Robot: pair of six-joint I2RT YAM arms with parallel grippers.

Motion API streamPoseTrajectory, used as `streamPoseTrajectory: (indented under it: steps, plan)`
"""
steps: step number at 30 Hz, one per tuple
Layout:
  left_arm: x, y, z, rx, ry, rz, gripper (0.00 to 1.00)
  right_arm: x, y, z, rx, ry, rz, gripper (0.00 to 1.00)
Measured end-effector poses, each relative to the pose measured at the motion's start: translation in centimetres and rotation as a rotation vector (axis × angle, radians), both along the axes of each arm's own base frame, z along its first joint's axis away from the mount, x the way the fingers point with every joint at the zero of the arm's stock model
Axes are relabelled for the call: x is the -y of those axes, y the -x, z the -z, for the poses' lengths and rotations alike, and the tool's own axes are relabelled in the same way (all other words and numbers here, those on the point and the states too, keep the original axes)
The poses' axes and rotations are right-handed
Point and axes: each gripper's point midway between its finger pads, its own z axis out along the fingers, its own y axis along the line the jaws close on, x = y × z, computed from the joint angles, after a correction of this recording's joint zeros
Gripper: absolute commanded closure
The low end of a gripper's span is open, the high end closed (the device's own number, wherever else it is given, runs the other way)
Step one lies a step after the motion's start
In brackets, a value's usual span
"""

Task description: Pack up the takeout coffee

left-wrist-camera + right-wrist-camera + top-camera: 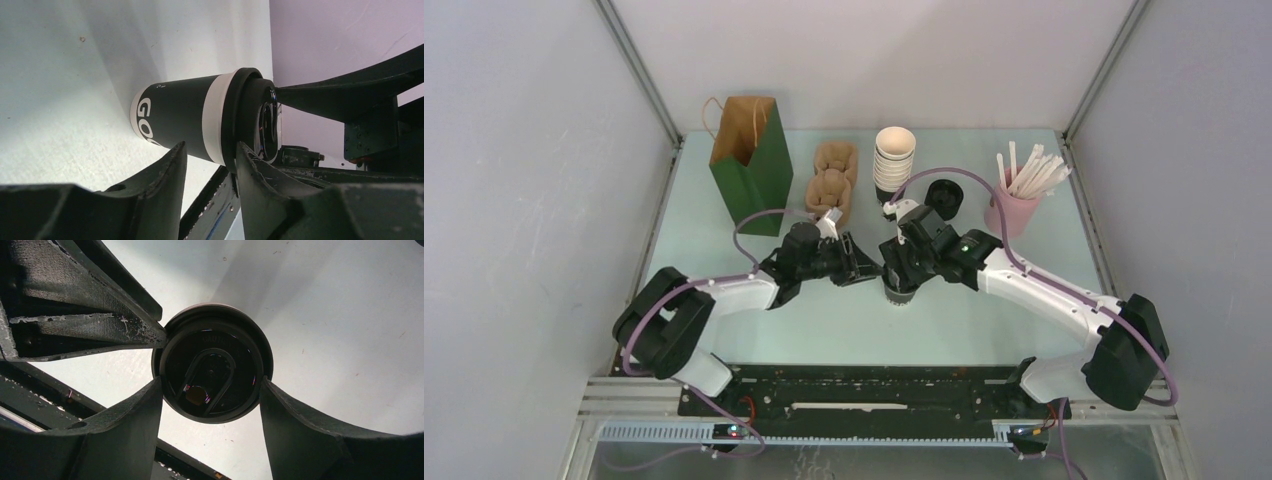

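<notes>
The takeout coffee (897, 291) stands upright on the table (824, 330) near its middle, directly under the right gripper (211, 385). That gripper comes down from above, and its two fingers (135, 430) press on opposite sides of the black lid. The left gripper (210, 150) reaches in from the side with its fingers slightly parted and grasping nothing, one tip just at the lid's rim, the cup sitting just beyond the gap.
</notes>
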Motion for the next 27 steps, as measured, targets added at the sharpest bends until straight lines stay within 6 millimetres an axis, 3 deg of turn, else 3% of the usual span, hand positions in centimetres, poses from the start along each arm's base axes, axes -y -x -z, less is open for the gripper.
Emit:
streamPoseTrajectory:
  steps: [8, 22, 27]
  plan:
    - [0.5, -0.4, 0.1, -0.012, 0.036, 0.003, 0.66, 0.0, -0.1, 0.0, 0.001, 0.000, 0.003, 0.27]
    - [1.5, -1.2, 0.2, 0.009, -0.034, 0.001, 0.71, 0.8, -0.9, 0.6, -0.023, 0.000, 0.040, 0.26]
    - [1.7, -1.5, 0.1, 0.029, -0.079, -0.009, 0.71, 1.0, -1.1, 0.7, -0.057, -0.030, 0.051, 0.22]
